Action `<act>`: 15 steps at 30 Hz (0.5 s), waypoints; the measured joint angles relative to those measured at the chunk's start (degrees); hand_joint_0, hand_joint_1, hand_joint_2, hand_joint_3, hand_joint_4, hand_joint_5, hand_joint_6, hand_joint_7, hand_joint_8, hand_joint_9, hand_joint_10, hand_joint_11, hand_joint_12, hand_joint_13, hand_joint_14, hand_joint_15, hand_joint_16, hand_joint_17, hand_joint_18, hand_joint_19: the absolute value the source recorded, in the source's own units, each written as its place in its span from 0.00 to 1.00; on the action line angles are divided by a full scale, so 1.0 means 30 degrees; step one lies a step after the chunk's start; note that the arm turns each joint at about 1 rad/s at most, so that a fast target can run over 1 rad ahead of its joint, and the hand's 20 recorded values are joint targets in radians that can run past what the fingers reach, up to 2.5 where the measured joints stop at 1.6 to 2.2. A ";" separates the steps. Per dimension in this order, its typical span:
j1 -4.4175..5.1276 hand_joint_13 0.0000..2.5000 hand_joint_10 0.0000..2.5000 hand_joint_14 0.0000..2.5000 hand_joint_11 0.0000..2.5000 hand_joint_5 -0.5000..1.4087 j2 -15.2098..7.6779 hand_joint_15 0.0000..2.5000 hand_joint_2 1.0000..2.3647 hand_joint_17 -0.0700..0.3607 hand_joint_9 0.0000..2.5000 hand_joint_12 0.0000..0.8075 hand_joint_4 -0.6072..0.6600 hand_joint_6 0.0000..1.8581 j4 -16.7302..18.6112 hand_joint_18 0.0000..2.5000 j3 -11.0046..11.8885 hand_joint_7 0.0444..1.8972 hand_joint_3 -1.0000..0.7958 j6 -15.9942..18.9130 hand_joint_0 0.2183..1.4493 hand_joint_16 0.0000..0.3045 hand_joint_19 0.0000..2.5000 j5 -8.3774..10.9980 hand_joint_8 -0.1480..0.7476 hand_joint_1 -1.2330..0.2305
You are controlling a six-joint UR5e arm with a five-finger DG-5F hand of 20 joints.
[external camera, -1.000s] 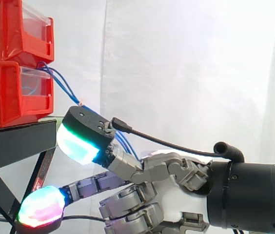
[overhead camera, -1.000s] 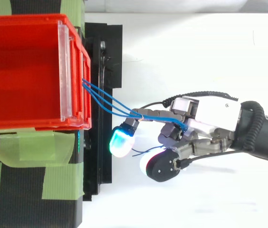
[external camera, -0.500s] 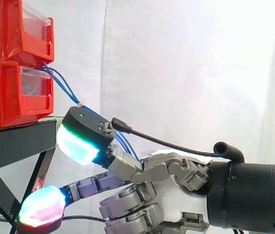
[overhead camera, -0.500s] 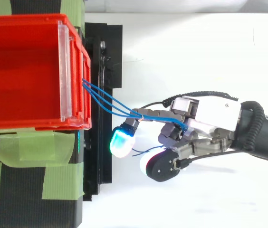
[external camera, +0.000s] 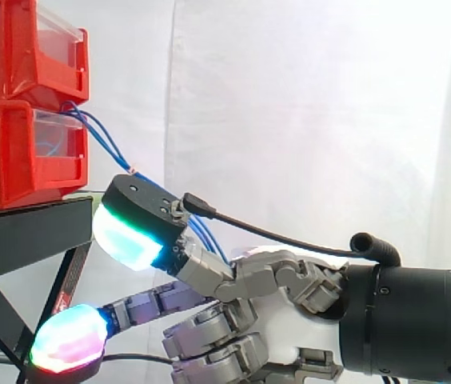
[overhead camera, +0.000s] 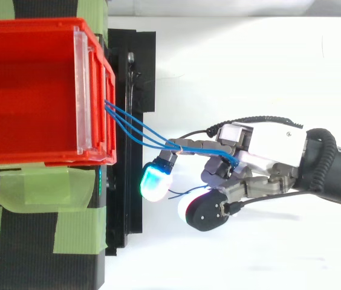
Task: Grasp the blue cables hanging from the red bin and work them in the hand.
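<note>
Reference item: the red plastic bin with a clear front panel. In the side view it sits on a second red bin, and both rest on the black metal stand. Strips of green tape lie on the stand top just beside the bin's side wall.

Thin blue cables leave the front of the bins at the seam between the upper and lower one. They slope down and away from the bin and close into one bundle just off its front corner.

The robot hand is positioned in front of the bin, below the level of its floor. The bundle enters the hand at one finger and runs on between the curled fingers, which are clamped on the cables. A loose blue end shows between the two glowing pads. The green-cyan fingertip pad lies just off the stand edge. A white curtain hangs behind the bins.
</note>
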 measured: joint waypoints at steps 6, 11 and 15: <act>0.0000 0.79 1.00 1.00 1.00 0.33 0.0000 0.76 0.00 0.54 0.61 0.86 0.69 0.02 -0.0007 0.95 0.0003 0.68 0.00 0.0002 0.44 0.72 0.26 0.0000 0.83 0.46; 0.0000 0.79 1.00 1.00 1.00 0.33 -0.0003 0.76 0.00 0.54 0.61 0.86 0.69 0.01 -0.0012 0.95 0.0003 0.68 0.00 0.0002 0.44 0.72 0.27 -0.0001 0.82 0.46; 0.0001 0.79 1.00 1.00 1.00 0.33 -0.0007 0.76 0.00 0.54 0.61 0.86 0.70 0.01 0.0000 0.94 0.0003 0.68 0.00 0.0000 0.44 0.72 0.26 -0.0001 0.82 0.46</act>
